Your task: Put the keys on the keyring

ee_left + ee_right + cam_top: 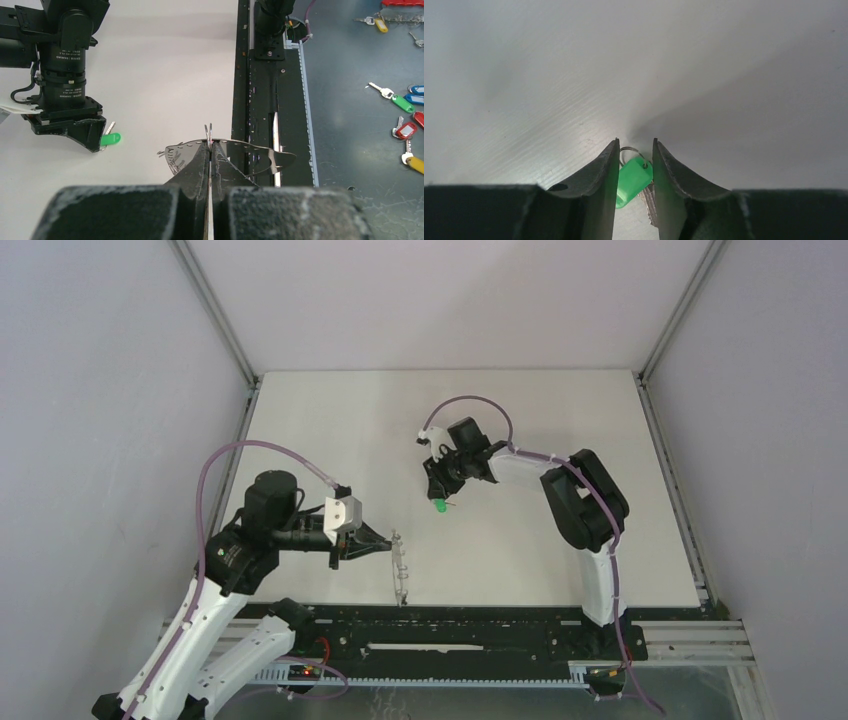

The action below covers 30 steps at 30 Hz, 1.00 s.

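Pinches the keyring [400,566] upright in the closed left gripper [210,150], near the table's [520,420] front edge. Straddles the green key [631,182] mid-table with right gripper [635,143] pointed down, jaws parted; grip itself unclear.

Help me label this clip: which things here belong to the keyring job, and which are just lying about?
Job: keyring, clamped in the shut jaws of the left gripper; green-headed key, between the jaws of the right gripper.
Lying about: spare tagged keys on the grey surface beyond the black rail.
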Tool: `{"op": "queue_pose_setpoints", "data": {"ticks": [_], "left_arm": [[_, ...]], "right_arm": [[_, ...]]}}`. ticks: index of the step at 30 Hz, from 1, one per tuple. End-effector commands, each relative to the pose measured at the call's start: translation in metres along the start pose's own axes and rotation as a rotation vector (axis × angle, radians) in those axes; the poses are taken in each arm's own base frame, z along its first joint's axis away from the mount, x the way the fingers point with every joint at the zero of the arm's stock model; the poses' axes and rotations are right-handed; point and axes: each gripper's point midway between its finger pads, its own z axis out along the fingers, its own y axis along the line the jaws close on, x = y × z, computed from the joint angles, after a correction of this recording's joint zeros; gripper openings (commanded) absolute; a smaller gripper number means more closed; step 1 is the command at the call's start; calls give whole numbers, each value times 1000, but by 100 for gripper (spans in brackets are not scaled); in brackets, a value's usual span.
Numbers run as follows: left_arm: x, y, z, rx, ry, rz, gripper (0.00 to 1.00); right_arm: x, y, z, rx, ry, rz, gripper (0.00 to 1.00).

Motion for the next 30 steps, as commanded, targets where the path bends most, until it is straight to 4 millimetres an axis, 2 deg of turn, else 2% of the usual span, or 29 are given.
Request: {"op": "queue_pose_setpoints", "data": {"ticks": [1, 10, 13, 15, 17, 18, 25, 30], "left_arm": [[-27, 4, -6, -29, -53, 62, 0], [-26, 5, -7, -39, -52, 65, 0], [-28, 5, -8, -41, -54, 67, 0], [-28, 5, -8, -43, -54, 68, 0], [-28, 5, -8, -44, -54, 67, 0], [-28, 5, -8, -44, -54, 67, 0], [-28, 6, -7, -46, -53, 68, 0], [-29, 7, -7, -51, -54, 71, 0]], "right_arm": [[1, 7, 1, -36, 25, -15, 36], [3, 16, -10, -63, 23, -12, 36], [2, 17, -10, -76, 18, -1, 25], [-1, 19, -12, -89, 10, 9, 16], [-3, 21, -15, -107, 1, 18, 2], [-5, 22, -17, -115, -5, 22, 0], [-18, 34, -37, -160, -67, 37, 0], [-14, 35, -45, -160, -99, 80, 0]]}}
